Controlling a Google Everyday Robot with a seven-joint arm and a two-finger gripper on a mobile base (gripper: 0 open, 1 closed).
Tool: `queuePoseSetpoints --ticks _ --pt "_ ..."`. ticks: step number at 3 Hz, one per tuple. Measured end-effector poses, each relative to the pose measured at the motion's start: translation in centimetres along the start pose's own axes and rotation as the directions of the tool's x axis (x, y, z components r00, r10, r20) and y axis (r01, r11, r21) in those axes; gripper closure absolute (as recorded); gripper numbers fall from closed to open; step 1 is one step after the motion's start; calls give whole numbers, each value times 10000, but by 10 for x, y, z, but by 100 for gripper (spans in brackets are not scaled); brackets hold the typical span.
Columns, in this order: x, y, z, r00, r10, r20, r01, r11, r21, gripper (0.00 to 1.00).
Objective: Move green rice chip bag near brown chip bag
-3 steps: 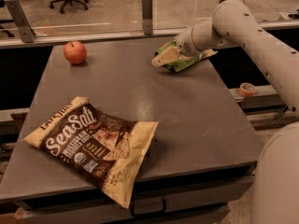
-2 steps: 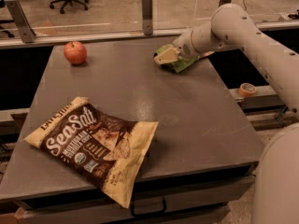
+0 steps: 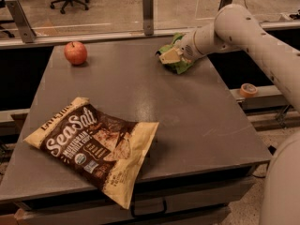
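Because the gripper (image 3: 168, 56) is set low at the upper right of the frame, buried in the green rice chip bag (image 3: 181, 68), its grip is hidden: I cannot tell whether it has clamped the bag or only rests against it. The bag lies crumpled near the far right edge of the table (image 3: 201, 121), with green showing above and below the gripper, which suggests a grasp but does not settle it. The brown chip bag (image 3: 93, 146) lies flat at lower left, overhanging the front edge and well apart from the green one, so the carry is not yet done. An apple (image 3: 75, 53) sits at upper left, probably clear of the path.
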State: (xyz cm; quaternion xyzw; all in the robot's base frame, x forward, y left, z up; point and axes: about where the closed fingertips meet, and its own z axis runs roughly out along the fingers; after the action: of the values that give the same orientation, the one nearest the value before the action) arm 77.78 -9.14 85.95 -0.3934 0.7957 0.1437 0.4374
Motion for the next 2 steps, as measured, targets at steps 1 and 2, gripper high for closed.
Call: queuePoseSetpoints --ticks 1,2 --pt "-30 10 -28 9935 -947 636 943 9955 92 100" --pt "-100 33 -101 9346 -3045 1837 2930 9521 875 100"
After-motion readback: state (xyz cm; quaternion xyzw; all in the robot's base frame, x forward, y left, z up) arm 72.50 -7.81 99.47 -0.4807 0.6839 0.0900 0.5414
